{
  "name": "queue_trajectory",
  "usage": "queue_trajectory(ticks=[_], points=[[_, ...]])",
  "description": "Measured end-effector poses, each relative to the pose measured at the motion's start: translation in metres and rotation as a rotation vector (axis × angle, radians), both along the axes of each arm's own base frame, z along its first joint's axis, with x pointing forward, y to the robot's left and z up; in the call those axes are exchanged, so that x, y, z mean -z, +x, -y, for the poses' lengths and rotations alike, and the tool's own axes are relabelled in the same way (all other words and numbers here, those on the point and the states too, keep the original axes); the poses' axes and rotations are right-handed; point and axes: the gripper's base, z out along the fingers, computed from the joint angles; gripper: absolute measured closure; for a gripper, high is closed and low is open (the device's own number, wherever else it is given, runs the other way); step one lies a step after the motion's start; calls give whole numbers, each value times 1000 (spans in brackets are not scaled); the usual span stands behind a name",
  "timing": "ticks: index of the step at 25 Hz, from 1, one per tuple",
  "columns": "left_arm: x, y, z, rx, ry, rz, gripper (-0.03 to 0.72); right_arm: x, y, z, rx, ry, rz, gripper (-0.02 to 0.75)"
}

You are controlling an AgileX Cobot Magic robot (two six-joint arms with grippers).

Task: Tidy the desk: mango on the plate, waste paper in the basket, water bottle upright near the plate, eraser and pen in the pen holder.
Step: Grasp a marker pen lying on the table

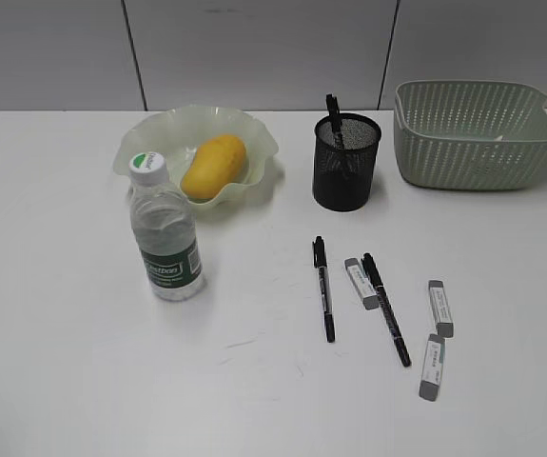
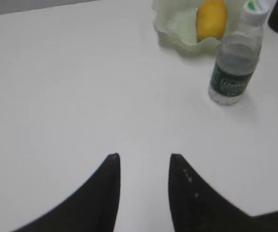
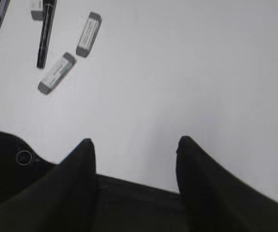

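Already the mango (image 1: 213, 166) is seen on the plate (image 1: 149, 133), the water bottle (image 1: 165, 228) upright beside it. Two pens (image 1: 323, 288) and three erasers (image 1: 440, 308) are left on the desk (image 1: 64, 362). Both the left gripper (image 2: 143, 157) and right gripper (image 3: 134, 142) are spread apart, nothing held.

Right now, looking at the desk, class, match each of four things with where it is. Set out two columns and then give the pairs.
Things:
1. mango
2. water bottle
3. basket
4. pen holder

Places:
A. far right corner of the desk, nothing visible inside
B. lying in the pale green plate
C. standing upright just in front of the plate
D. between plate and basket, one black pen sticking out

Pairs: 1-B, 2-C, 3-A, 4-D
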Motion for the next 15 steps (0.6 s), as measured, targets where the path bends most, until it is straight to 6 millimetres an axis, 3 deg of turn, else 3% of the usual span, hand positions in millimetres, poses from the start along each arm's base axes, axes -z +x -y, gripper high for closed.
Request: queue_trajectory(ticks=[2, 5, 10, 12, 15], points=[[-12, 17, 6, 43, -11, 34, 433, 3, -46, 17, 4, 53, 86, 316], [-36, 48, 19, 132, -36, 122, 433, 20, -89, 33, -8, 117, 235, 325], [-68, 123, 48, 274, -51, 61, 433, 26, -130, 49, -26, 218, 505, 325], [-66, 167, 74, 357, -28, -33, 433, 26, -134, 50, -28, 230, 537, 325], [-67, 203, 145, 559, 40, -90, 433, 26, -134, 50, -28, 231, 538, 326]])
